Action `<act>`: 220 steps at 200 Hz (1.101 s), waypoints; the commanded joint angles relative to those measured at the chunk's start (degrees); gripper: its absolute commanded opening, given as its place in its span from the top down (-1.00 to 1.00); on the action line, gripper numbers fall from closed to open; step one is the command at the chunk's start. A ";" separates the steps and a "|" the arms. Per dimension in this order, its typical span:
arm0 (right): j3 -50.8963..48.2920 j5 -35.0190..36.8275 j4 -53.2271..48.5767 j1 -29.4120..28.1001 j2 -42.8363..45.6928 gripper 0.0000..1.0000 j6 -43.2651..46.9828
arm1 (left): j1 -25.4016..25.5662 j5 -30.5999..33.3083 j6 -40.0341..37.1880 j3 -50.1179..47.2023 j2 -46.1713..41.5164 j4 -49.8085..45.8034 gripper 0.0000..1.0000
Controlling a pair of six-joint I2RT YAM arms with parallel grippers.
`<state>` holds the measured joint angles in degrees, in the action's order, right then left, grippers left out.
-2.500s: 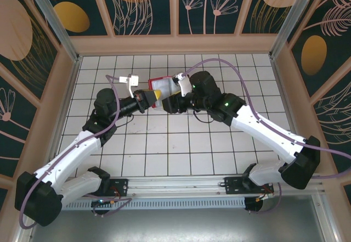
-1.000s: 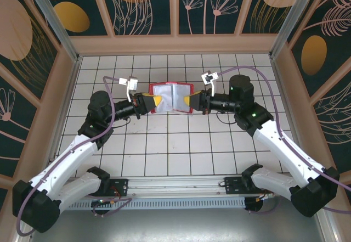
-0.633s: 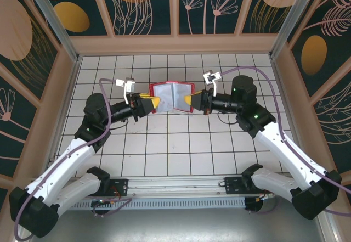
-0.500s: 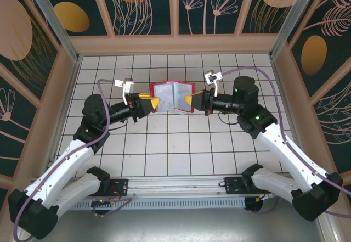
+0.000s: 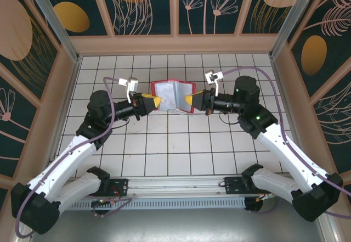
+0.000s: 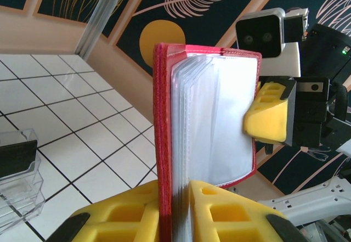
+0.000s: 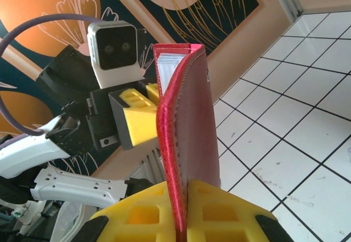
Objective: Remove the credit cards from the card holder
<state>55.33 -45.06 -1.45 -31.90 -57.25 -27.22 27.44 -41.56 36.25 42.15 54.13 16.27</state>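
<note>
The left gripper (image 6: 175, 191) has its fingers drawn narrow on the wallet (image 5: 173, 94), pinching the red cover and the edges of the plastic sleeves (image 6: 216, 121) at the wallet's 9 o'clock side. The right gripper (image 7: 180, 191) is clamped tight on the opposite cover at 3 o'clock. Between them the wallet hangs open like a book above the table (image 5: 181, 143), toward its 12 o'clock end.

Two and a half seconds back the arms were bunched together with the wallet tilted and barely parted. A second ago it was spread wide. Since then the left arm has eased back and returned, and the spread looks slightly narrower, so I judge the left fingers re-seated their hold.

The sleeves now face up, ready for a pull. The cards themselves cannot be made out.
</note>
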 commanded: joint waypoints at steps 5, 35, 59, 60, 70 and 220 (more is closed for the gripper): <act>0.97 -3.14 5.08 0.25 0.59 1.00 -1.51 | 0.32 -1.70 -0.91 2.35 0.96 1.32 0.57; 1.09 -3.43 5.92 0.10 0.05 1.00 -2.04 | 0.33 -2.90 -0.33 2.77 2.09 3.04 0.48; 1.60 -3.29 5.94 -1.01 -0.43 1.00 -1.96 | 0.33 -3.43 0.04 2.95 2.56 3.94 0.47; 1.66 -3.24 5.94 -1.03 -0.46 1.00 -1.91 | 0.33 -3.48 0.09 2.94 2.56 3.99 0.47; 1.67 -3.04 5.95 -1.38 -0.60 1.00 -1.87 | 0.33 -3.91 0.43 2.84 2.56 5.00 0.45; 7.77 16.71 -13.55 -1.38 -2.93 0.68 7.79 | 0.32 -0.62 -1.71 1.36 0.06 2.48 1.00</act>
<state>59.05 -37.98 -7.64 -33.21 -59.51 -23.49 27.44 -44.73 36.40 43.40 55.46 19.73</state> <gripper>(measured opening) 0.094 0.100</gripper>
